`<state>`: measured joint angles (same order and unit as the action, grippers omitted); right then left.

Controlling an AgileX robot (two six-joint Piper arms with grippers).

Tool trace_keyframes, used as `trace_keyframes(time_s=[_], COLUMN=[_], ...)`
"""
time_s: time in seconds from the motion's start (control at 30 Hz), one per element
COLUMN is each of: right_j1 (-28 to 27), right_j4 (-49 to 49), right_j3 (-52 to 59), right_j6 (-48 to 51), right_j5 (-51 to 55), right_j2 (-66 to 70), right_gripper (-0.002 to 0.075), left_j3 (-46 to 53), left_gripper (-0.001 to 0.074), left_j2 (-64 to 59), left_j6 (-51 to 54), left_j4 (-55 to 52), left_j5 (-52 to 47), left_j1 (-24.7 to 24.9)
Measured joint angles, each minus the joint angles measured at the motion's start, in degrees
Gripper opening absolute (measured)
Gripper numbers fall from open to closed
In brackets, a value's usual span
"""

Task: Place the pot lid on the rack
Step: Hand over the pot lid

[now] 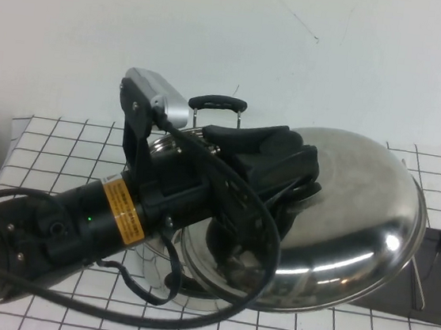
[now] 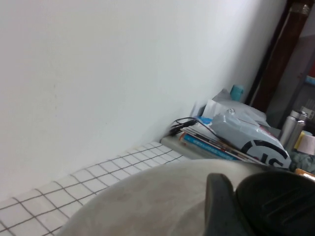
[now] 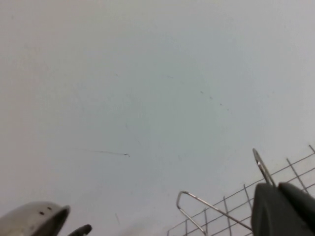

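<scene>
1. A white counter [image 1: 56,142] with a thin dark grid pattern sits in front of a plain white wall [image 1: 220,29].
2. The left arm [image 1: 94,222] reaches in from the lower left of the high view; it is black, with a yellow label and loose cables looping around it.
3. The left gripper [image 1: 297,191] is clamped at the centre of the pot lid [image 1: 357,220], where the knob sits, and holds the lid up off the counter.
4. The pot lid is a large, shiny steel dome. It is tilted, its rounded top facing up and toward the camera, and it fills the middle and right of the high view.
5. Behind and partly under the arm and lid stands a steel pot [image 1: 177,140]; one black handle [image 1: 218,103] shows above the arm.
6. The rack's [image 1: 431,265] dark tray lies on the counter at the right, just beyond the lid's lower edge, with a thin wire upright [image 1: 418,283] rising beside the lid's rim.
7. In the left wrist view, the lid's dull grey dome fills the near edge, and a stack of books [image 2: 211,142] and a plastic bag [image 2: 246,132] lie by the wall.
8. The right gripper [image 3: 284,211] appears only in its own wrist view, as a dark fingertip near bent wire loops; it is fully shut.
</scene>
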<state>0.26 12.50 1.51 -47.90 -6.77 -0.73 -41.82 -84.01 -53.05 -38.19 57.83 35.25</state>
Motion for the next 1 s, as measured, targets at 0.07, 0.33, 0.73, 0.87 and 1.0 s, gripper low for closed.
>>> trace_keyframes(time_s=[0.07,0.33,0.73,0.87,1.0], right_j1=[0.0,2.8,3.0,3.3,3.4], right_j4=[0.6,18.0,31.4,38.5,42.1], right_j3=[0.0,0.0,-18.3,-25.5,-29.3], right_j6=[-2.5,-28.3,-34.7,-39.6,-41.7], right_j5=[0.0,-12.8,-56.7,-58.7,-58.8], right_j2=[0.0,10.5,55.2,67.0,71.4], right_gripper=[-0.0002,-0.0001,0.0475,0.0507,0.0513], left_j3=[0.0,0.0,-2.3,-4.0,-4.5], left_gripper=[0.033,0.033,0.033,0.033,0.033], left_j2=[-0.9,-3.6,-5.4,-5.4,-5.4], left_j6=[0.0,0.8,1.7,1.8,1.8], left_j4=[1.0,8.9,14.4,14.6,15.0], left_j5=[-0.4,2.4,5.8,6.4,6.5], left_j1=[0.0,0.0,0.5,0.5,0.5])
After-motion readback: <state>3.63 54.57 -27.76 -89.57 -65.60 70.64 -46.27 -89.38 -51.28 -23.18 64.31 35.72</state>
